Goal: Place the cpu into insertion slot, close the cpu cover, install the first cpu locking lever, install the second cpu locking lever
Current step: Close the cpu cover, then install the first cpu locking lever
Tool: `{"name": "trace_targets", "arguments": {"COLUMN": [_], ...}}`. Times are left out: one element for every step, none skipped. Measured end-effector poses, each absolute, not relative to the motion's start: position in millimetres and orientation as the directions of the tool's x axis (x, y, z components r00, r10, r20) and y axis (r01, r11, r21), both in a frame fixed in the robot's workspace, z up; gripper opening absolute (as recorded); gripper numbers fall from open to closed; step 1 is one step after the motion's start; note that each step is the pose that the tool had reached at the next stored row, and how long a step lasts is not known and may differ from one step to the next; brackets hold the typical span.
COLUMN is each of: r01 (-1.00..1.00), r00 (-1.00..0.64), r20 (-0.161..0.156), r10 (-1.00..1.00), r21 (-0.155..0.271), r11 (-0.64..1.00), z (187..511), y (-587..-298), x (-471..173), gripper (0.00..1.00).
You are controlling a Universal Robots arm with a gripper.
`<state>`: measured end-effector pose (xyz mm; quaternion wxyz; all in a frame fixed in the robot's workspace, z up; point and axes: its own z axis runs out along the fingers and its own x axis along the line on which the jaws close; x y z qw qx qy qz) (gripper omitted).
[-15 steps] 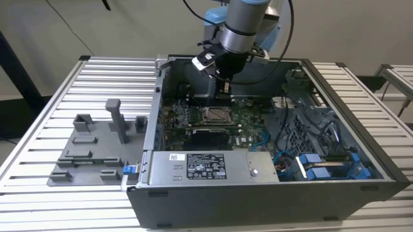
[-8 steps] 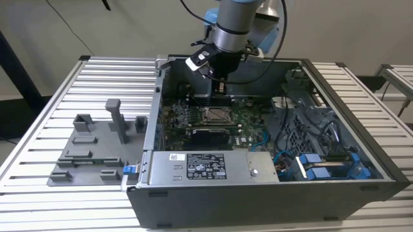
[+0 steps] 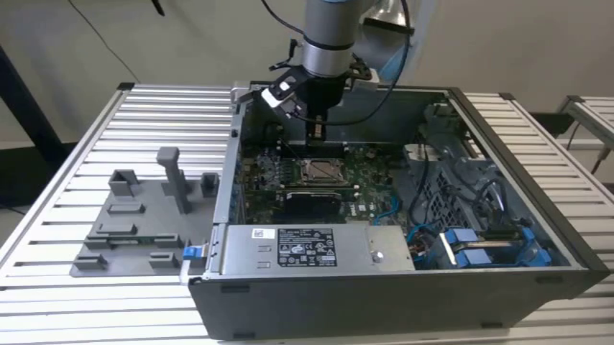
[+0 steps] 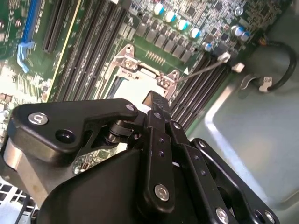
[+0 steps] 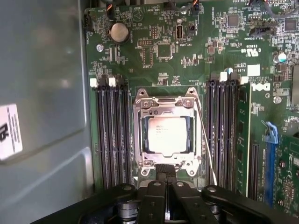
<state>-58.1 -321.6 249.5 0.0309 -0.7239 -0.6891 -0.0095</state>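
The cpu (image 5: 167,135) lies silvery side up in the insertion slot (image 3: 321,171) on the green board. The cpu cover (image 5: 140,140) is folded down flat around it, and its hinge end (image 4: 133,63) is seen in the second wrist view. A thin silver locking lever (image 5: 206,142) slants along one side of the socket, and this wire (image 4: 201,72) stands clear of the board. My gripper (image 5: 166,171) hovers just off the socket's edge with its fingers pressed together and nothing between them. In the exterior view the gripper (image 3: 315,131) hangs above the board behind the socket.
Black memory slots (image 5: 112,135) flank the socket on both sides. The open computer case (image 3: 537,215) walls in the board, with a power supply (image 3: 307,248) in front and blue-tagged cables (image 3: 479,248) at the exterior view's right. A grey fixture plate (image 3: 134,215) lies outside.
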Motion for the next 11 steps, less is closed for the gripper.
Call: {"name": "trace_targets", "arguments": {"r01": [0.999, 0.999, 0.999, 0.999, 0.999, 0.999, 0.999, 0.999, 0.999, 0.999, 0.999], "r00": [0.050, 0.049, 0.049, 0.049, 0.049, 0.049, 0.049, 0.049, 0.049, 0.049, 0.049], "r20": [0.057, 0.057, 0.057, 0.057, 0.058, 0.058, 0.058, 0.059, 0.059, 0.059, 0.059], "r10": [0.997, 0.997, 0.997, 0.997, 0.997, 0.997, 0.997, 0.997, 0.997, 0.997, 0.997], "r21": [-0.025, -0.020, -0.015, -0.011, -0.008, -0.006, -0.005, -0.005, -0.004, -0.004, -0.004], "r11": [-0.048, -0.048, -0.048, -0.048, -0.048, -0.048, -0.048, -0.048, -0.048, -0.048, -0.048], "z": [249.5, 249.6, 249.6, 249.7, 249.9, 250.3, 250.8, 251.5, 252.7, 254.2, 256.0], "y": [-321.6, -321.6, -321.6, -321.6, -321.6, -321.6, -321.6, -321.6, -321.6, -321.6, -321.6], "x": [-61.4, -64.6, -67.7, -71.0, -73.8, -76.4, -78.9, -81.2, -83.0, -84.4, -85.9], "gripper": [0.11, 0.11, 0.11, 0.11, 0.11, 0.11, 0.11, 0.11, 0.11, 0.11, 0.11]}}
